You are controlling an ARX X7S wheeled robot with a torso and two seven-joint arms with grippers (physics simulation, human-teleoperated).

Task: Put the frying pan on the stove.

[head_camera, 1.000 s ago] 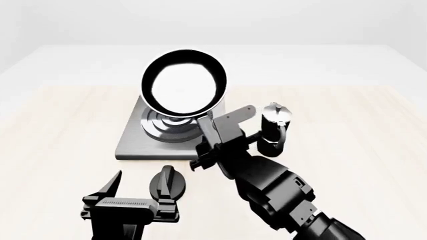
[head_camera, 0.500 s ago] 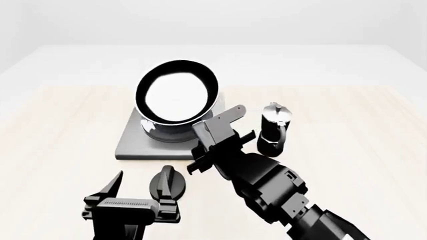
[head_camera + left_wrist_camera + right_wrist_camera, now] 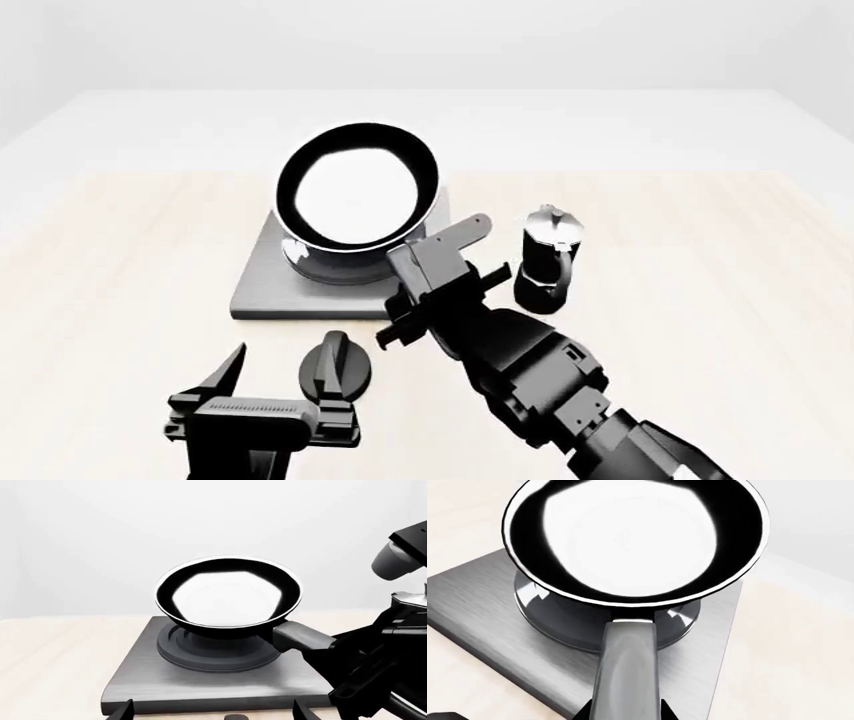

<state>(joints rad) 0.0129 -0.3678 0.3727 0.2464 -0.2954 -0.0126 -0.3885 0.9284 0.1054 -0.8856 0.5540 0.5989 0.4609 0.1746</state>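
The frying pan [image 3: 358,190] is glossy black with a bright reflective inside. It hangs low over the dark ring burner of the grey stove [image 3: 262,288], tilted so its inside faces me. My right gripper [image 3: 416,262] is shut on the pan's handle [image 3: 627,670]. The right wrist view shows the pan [image 3: 627,535] centred over the burner and the stove plate [image 3: 480,615] under it. My left gripper [image 3: 274,390] is open and empty in front of the stove. Its wrist view shows the pan [image 3: 227,597], the stove [image 3: 147,680] and the right gripper [image 3: 320,647]. I cannot tell whether the pan touches the burner.
A small black-and-silver moka pot [image 3: 550,255] stands right of the stove, close to my right arm. A round black knob [image 3: 336,365] lies on the wooden table [image 3: 107,300], in front of the stove and beside my left gripper.
My right gripper has carried the pan a little to the left and slightly lower over the burner. The left gripper has stayed where it was.
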